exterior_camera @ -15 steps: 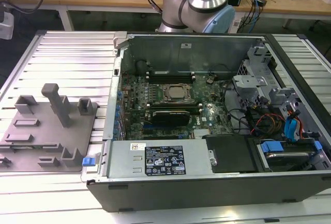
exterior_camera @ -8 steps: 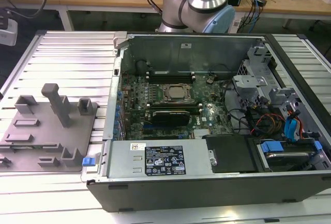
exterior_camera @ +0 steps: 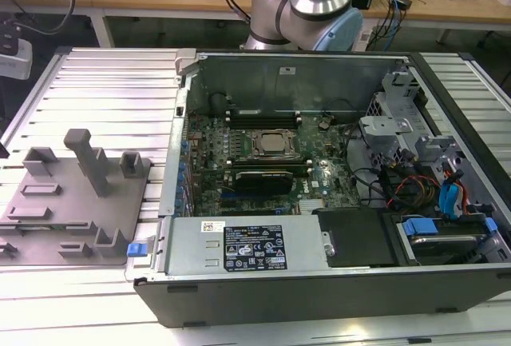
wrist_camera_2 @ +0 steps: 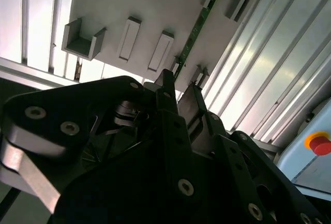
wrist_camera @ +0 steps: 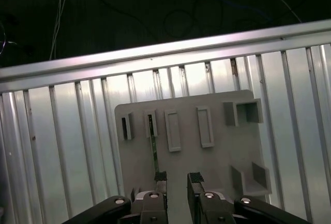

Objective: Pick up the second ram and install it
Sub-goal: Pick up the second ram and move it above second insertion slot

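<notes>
End effector (wrist_camera: 177,180), spread and empty, hovers over the second ram (wrist_camera: 153,149); its long axis runs straight ahead, apparently nearer one fingertip than the gap.

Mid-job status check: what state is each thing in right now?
second ram: standing on edge in a slot of the gray holder, not gripped.
gripper: open, over the holder, close beside the ram's end.
computer case: side open, inside exposed.
</notes>
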{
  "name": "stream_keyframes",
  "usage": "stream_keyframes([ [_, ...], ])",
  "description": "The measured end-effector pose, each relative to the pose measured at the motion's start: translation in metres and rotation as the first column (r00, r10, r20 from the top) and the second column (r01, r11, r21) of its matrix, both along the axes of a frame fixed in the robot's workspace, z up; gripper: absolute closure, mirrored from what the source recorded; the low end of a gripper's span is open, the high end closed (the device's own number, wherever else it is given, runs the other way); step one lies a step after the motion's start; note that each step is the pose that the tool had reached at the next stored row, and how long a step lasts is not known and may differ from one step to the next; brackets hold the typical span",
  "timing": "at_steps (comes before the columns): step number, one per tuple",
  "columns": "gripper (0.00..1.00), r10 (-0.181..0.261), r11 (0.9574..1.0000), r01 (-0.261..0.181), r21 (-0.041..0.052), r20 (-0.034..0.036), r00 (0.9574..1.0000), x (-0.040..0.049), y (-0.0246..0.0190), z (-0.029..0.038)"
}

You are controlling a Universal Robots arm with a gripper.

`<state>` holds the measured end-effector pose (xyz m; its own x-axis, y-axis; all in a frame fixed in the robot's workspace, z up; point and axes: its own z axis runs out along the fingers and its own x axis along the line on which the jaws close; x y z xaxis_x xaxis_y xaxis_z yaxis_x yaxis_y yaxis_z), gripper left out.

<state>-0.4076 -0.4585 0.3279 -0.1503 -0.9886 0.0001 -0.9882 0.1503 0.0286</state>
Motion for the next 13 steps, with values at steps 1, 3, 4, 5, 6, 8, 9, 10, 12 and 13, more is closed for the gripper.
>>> stream_keyframes([
  [1,0.7,0.0,1.0,0.0,0.0,0.0,1.0,0.0,0.0,-0.0008],
  [3,0.7,0.0,1.0,0.0,0.0,-0.0001,1.0,0.0,0.0,-0.003],
  [4,0.7,0.0,1.0,0.0,0.0,-0.0001,1.0,0.0,0.0,-0.004],
  [5,0.7,0.0,1.0,0.0,-0.0001,-0.0001,1.0,0.0,0.0,-0.0049],
  [6,0.7,0.0,1.0,0.0,0.0,0.0,1.0,0.0,0.0,-0.006],
  [8,0.7,0.0,1.0,0.0,0.0,0.0,1.0,0.0,0.0,-0.0089],
  [9,0.7,0.0,1.0,0.0,0.0,-0.0001,1.0,0.0,0.0,-0.0099],
  [10,0.7,0.0,1.0,0.0,-0.0001,-0.0002,1.0,0.0,0.0,-0.0106],
  [12,0.7,0.0,1.0,0.0,0.0,-0.0001,1.0,0.0,0.0,-0.013],
  [13,0.7,0.0,1.0,0.0,0.0,0.0,1.0,0.0,0.0,-0.014],
])
